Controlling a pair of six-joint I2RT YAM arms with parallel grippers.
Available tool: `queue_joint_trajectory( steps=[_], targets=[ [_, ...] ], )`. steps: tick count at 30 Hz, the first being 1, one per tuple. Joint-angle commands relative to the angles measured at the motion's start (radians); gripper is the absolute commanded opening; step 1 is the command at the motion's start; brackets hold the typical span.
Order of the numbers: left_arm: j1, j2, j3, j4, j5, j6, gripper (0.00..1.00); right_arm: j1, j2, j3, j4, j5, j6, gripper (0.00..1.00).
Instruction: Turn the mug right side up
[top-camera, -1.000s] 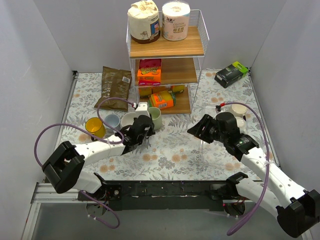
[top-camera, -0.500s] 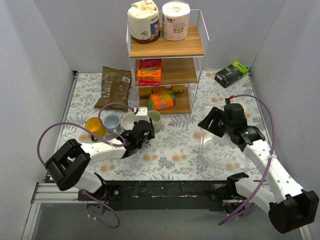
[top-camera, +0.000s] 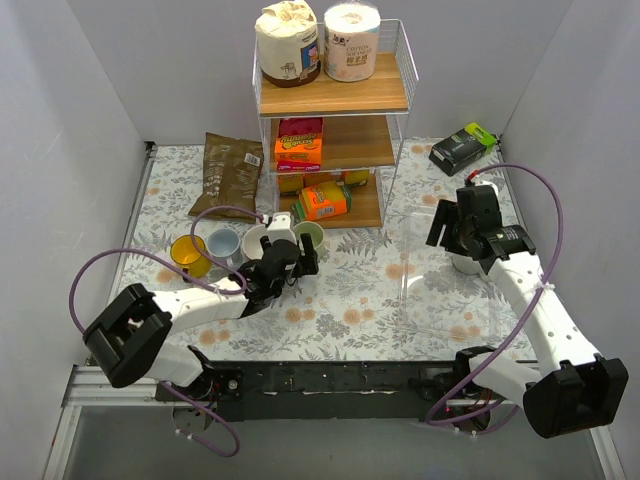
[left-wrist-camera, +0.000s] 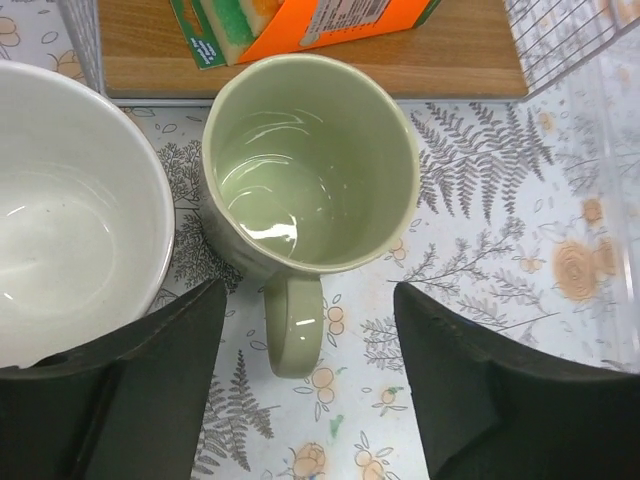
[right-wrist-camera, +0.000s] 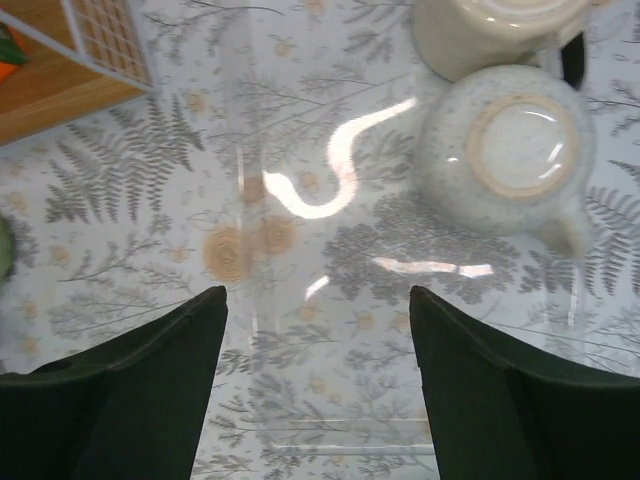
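Note:
A pale green mug stands upright on the floral cloth, mouth up, in front of the shelf rack; the top view shows the same green mug. Its handle points toward my left gripper, which is open, with a finger on each side of the handle and not touching it. My right gripper is open above a clear tray. A speckled mug stands upside down there, base up, ahead and right of the fingers. A cream mug is just behind it.
A white cup stands right beside the green mug, with a bluish cup and a yellow cup further left. The shelf rack holds snack boxes and paper rolls. A brown bag and a black-green pack lie at the back.
My left gripper has opened off the green mug's handle. The right arm has swung from the middle to the far right, over the tray, and its jaws have spread wider.

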Motion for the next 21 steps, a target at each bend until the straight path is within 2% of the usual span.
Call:
queue_joint_trajectory(
  steps=[1, 5, 7, 8, 12, 17, 21],
  targets=[
    [-0.006, -0.143, 0.045, -0.068, -0.013, -0.027, 0.71, -0.019, 0.040, 0.040, -0.076, 0.178, -0.122, 0.82],
    [-0.006, -0.280, 0.025, -0.087, 0.006, -0.024, 0.81, -0.023, 0.031, -0.046, -0.057, 0.337, -0.225, 0.82],
    [-0.006, -0.344, 0.016, -0.082, 0.015, -0.004, 0.86, -0.033, 0.002, -0.084, 0.012, 0.345, -0.292, 0.83],
    [-0.006, -0.360, 0.004, -0.078, 0.047, 0.009, 0.87, -0.040, -0.013, -0.135, 0.042, 0.326, -0.367, 0.83],
    [-0.007, -0.417, -0.030, -0.055, 0.095, 0.032, 0.91, -0.112, -0.062, -0.203, 0.147, 0.295, -0.440, 0.85],
    [-0.007, -0.444, -0.038, -0.053, 0.122, 0.029, 0.93, -0.239, -0.032, -0.207, 0.208, 0.223, -0.570, 0.84],
    [-0.009, -0.446, -0.035, -0.050, 0.119, 0.032, 0.95, -0.329, 0.014, -0.200, 0.257, 0.103, -0.642, 0.83]
  ],
)
